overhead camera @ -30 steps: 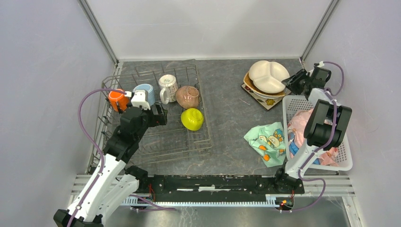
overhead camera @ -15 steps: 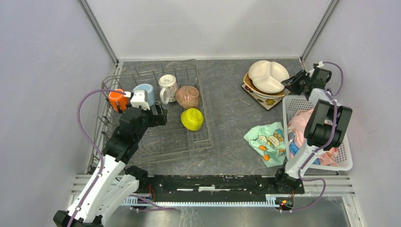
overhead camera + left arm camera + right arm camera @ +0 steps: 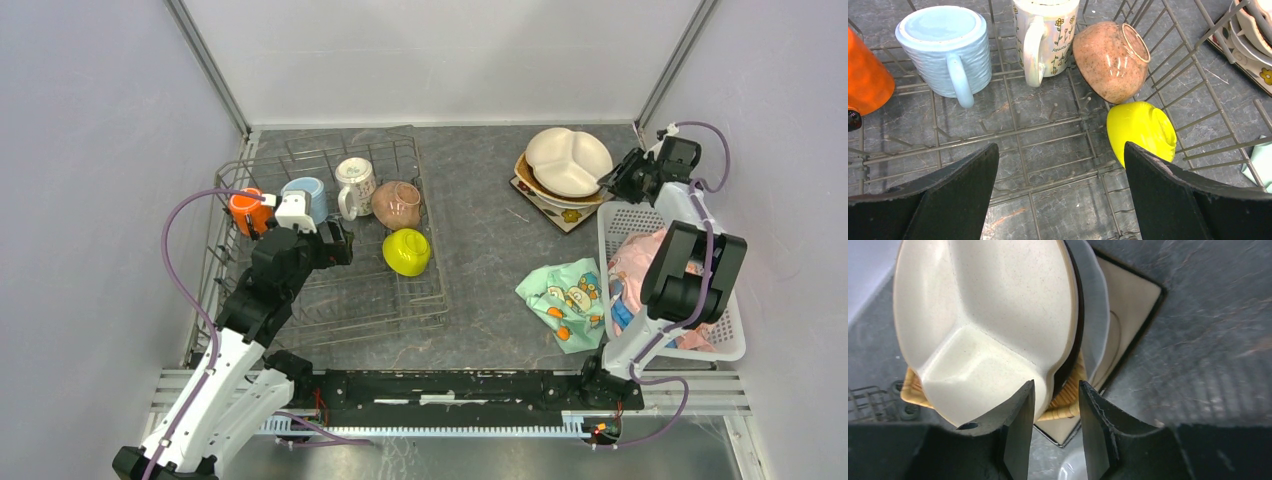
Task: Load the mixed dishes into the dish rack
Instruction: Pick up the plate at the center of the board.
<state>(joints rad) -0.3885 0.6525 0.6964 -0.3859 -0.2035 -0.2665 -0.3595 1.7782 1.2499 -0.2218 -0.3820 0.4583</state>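
The grey wire dish rack (image 3: 262,300) at the left holds an orange mug (image 3: 246,212), a light-blue mug (image 3: 308,195), a white patterned mug (image 3: 354,185), a tan bowl (image 3: 398,203) and a lime-green bowl (image 3: 407,251). My left gripper (image 3: 1060,150) is open and empty above the rack floor, near the lime-green bowl (image 3: 1140,129). At the back right, the cream three-section plate (image 3: 568,160) tops a stack. My right gripper (image 3: 1057,390) is narrowly open and straddles the rim of that plate (image 3: 983,315), above the woven tan plate (image 3: 1068,407).
Under the cream plate lie a white plate (image 3: 1095,315) and a square dark-rimmed plate (image 3: 1130,305). A white perforated basket (image 3: 722,335) with a pink cloth (image 3: 640,262) stands at the right. A teal patterned cloth (image 3: 562,300) lies beside it.
My right wrist has shifted slightly at the plate stack's edge. The left arm and the dishes in the rack have not moved.
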